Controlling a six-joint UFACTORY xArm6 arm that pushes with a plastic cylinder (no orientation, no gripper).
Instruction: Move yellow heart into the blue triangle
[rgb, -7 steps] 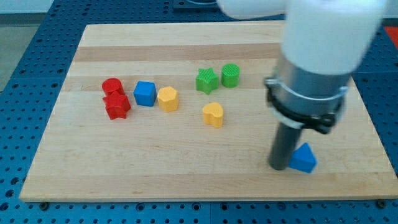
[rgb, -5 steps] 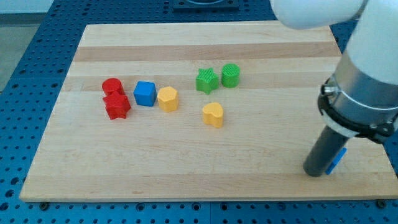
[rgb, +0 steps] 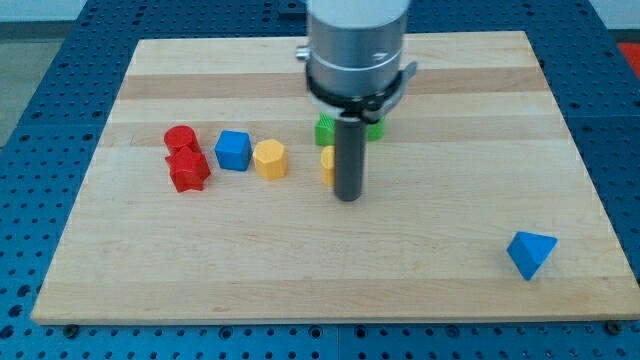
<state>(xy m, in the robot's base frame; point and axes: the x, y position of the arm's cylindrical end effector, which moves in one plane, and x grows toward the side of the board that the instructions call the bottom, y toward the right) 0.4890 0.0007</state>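
The yellow heart (rgb: 327, 167) sits near the board's middle, mostly hidden behind my rod. My tip (rgb: 347, 197) is down on the board right at the heart's right side, seemingly touching it. The blue triangle (rgb: 530, 253) lies alone near the view's bottom right corner of the board, far to the right of my tip.
A red cylinder (rgb: 180, 138) and a red star-like block (rgb: 188, 170) sit at the view's left, with a blue cube (rgb: 233, 150) and a yellow hexagon (rgb: 269, 158) beside them. Two green blocks (rgb: 325, 129) are partly hidden behind the arm. The wooden board (rgb: 150, 260) is edged by blue pegboard.
My rod has swung from beside the blue triangle at the right to the middle, now by the yellow heart. The triangle ended slightly further right and lower than at first.
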